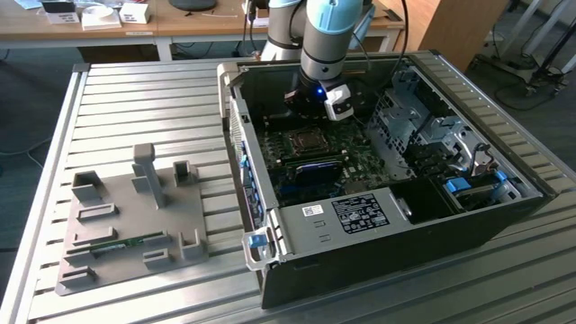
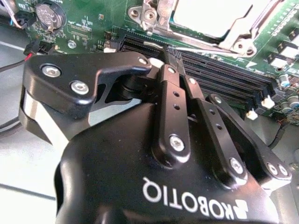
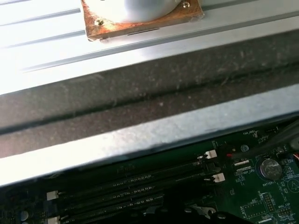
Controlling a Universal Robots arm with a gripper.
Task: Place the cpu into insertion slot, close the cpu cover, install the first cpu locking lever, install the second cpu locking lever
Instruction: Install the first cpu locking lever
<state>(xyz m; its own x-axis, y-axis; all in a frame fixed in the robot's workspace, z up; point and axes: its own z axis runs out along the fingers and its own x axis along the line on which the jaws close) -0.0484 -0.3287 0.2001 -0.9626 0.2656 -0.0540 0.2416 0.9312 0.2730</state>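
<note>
- Silver-grey cpu sits in the insertion slot, with the cpu cover apparently down over it.
- Gripper jaws are clenched, nothing visible between them, tips just beside a thin locking lever.
- Likely risk: the tips slip off that wire lever and strike the memory slots.

My gripper black, motherboard green, cpu cover silvery, memory slots black (white clips at their ends).
</note>
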